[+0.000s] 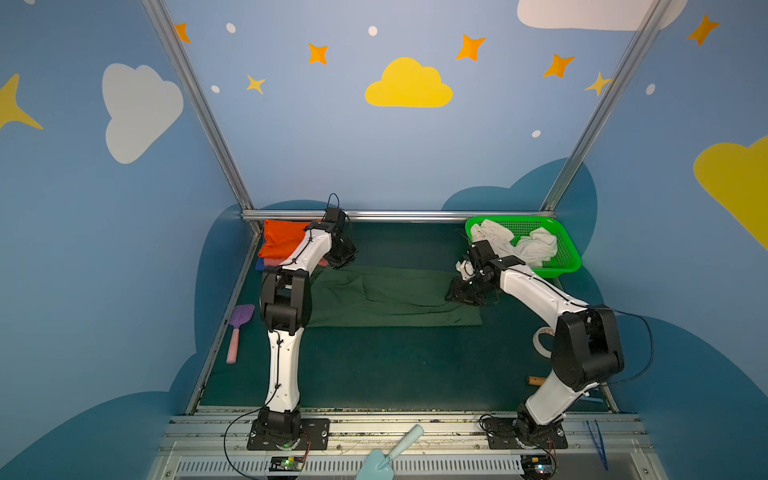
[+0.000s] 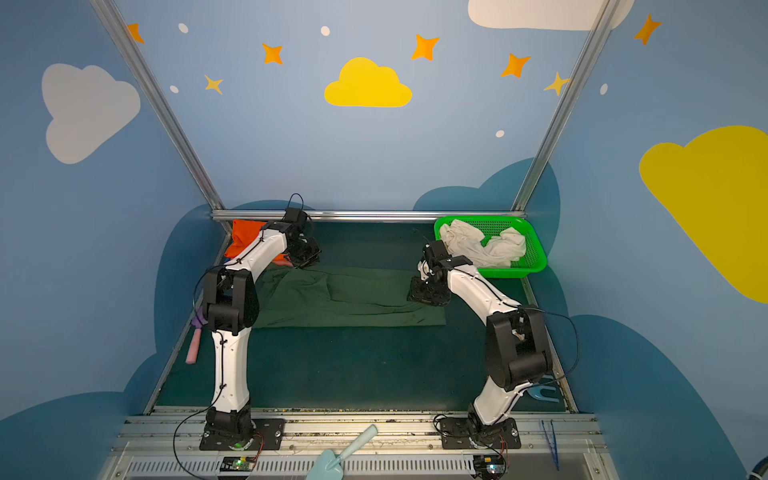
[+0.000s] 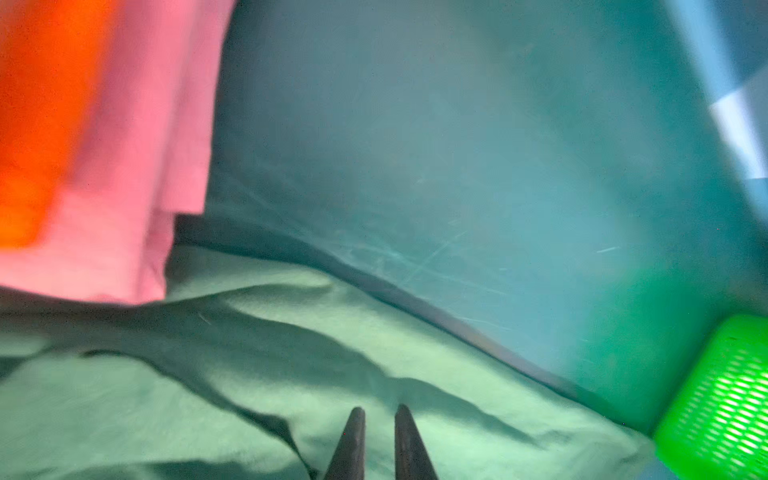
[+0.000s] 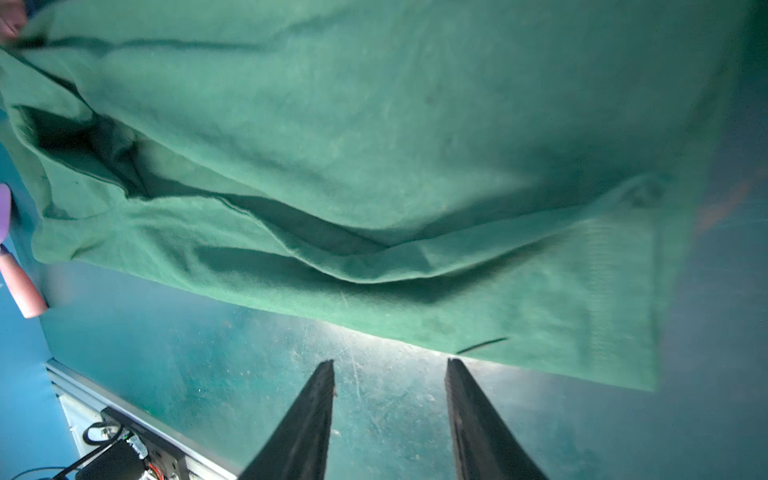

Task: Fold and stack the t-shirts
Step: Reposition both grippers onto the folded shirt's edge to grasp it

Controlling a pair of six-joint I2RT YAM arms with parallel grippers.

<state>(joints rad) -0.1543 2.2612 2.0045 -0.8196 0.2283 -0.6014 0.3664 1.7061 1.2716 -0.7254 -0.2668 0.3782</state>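
Gripping state, left gripper (image 3: 380, 415): jaws stand a narrow slit apart with nothing pinched between them; tips hang over the rumpled dark green t-shirt (image 3: 208, 395).
Gripping state, right gripper (image 4: 390, 365): jaws stand well apart and empty; tips sit over bare table mat (image 4: 208, 374), just beside the shirt's edge.
Left gripper position: in both top views it is at the far left corner of the green shirt (image 1: 343, 253), close to the folded stack.
Right gripper position: in both top views it is at the shirt's right end (image 1: 463, 295).
Dark green t-shirt: lies as a long band across the middle of the mat (image 1: 395, 297), creased, with its left end bunched.
Stack: sits in the far left corner, orange t-shirt (image 1: 282, 241) on top, pink t-shirt (image 3: 137, 166) beneath, and a sliver of blue t-shirt (image 1: 259, 266) at the bottom. In the left wrist view the pink edge meets the green cloth.
White t-shirt (image 1: 528, 245): crumpled inside the green mesh basket (image 1: 569, 257), far right corner.
Other items: purple scoop (image 1: 239, 328) with pink handle at the mat's left edge; tape roll (image 1: 540, 340) partly hidden by the right arm; pale blue trowel (image 1: 390, 453) on the front rail.
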